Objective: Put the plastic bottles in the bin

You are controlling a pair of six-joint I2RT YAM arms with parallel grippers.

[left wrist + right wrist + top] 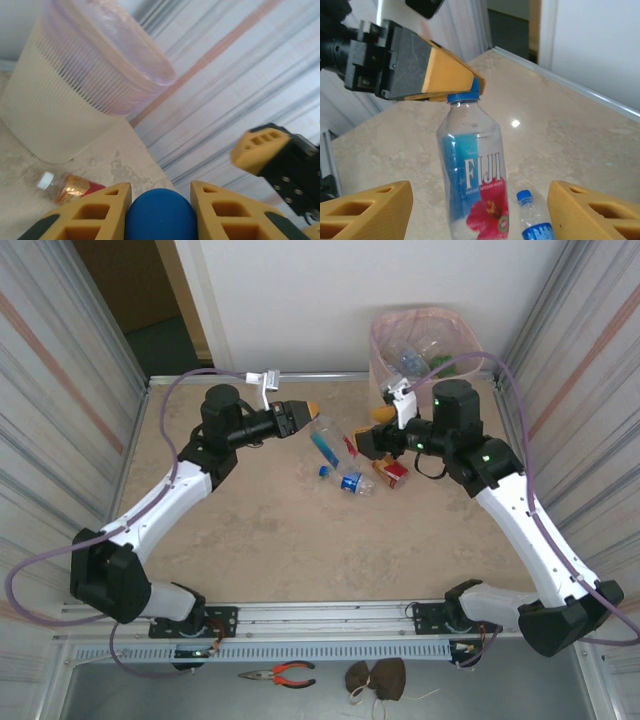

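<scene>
My left gripper (303, 415) (161, 199) is shut on the blue cap (464, 96) of a clear Fiji bottle (331, 441) (476, 175), which hangs tilted above the table. My right gripper (364, 444) (481, 202) is open, its yellow fingers (370, 210) wide on either side of the bottle's lower half and apart from it. A small clear bottle with a blue label (350, 482) (535, 222) lies on the table. A bottle with a red and orange label (391, 472) (66, 186) lies by the right arm. The beige mesh bin (420, 345) (75, 100), lined in pink, stands at the back right with bottles inside.
Striped curtains close both sides of the beige table (300, 550), and a white wall stands behind. Pliers (280, 673) and a brown cloth (378, 677) lie below the front rail. The near half of the table has free room.
</scene>
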